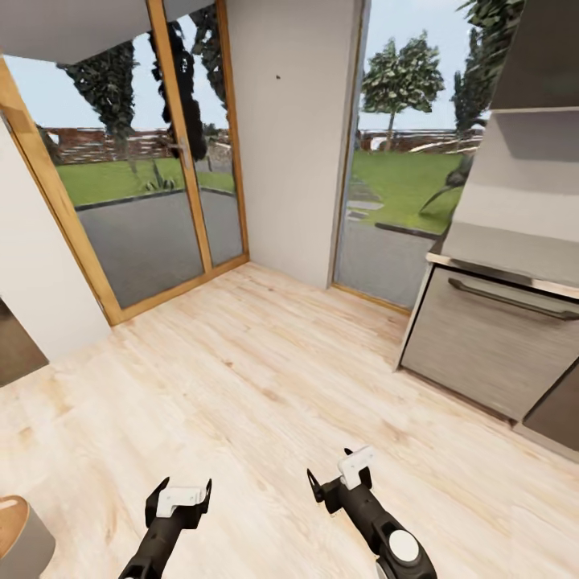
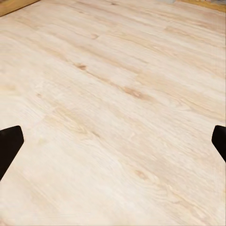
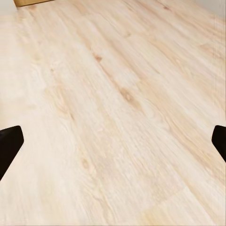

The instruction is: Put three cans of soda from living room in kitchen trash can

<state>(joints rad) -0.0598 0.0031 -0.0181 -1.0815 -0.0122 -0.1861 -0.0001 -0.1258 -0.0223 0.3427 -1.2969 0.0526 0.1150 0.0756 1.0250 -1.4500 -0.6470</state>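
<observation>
Pale wood plank floor spreads beneath and ahead of both claws, grain and knots plain in each wrist view.

Left claw: black fingers with a white plate, spread wide apart, nothing between them; held well above the floor. In the left wrist view its two dark fingertips sit at opposite edges with bare planks between.

Right claw: just beside the left one, likewise wide open and empty; dark fingertips at opposite edges of the right wrist view, planks between.

Wood-framed glass doors: well ahead of the left claw, lawn and trees beyond.

White wall section: ahead, between the two claws' lines.

Grey cabinet drawer with bar handle: ahead and to the outer side of the right claw.

Tan-topped round object: cut off by the frame edge, near the left claw's outer side; whether it is the tash can cannot be told. Soda cans: not located.
</observation>
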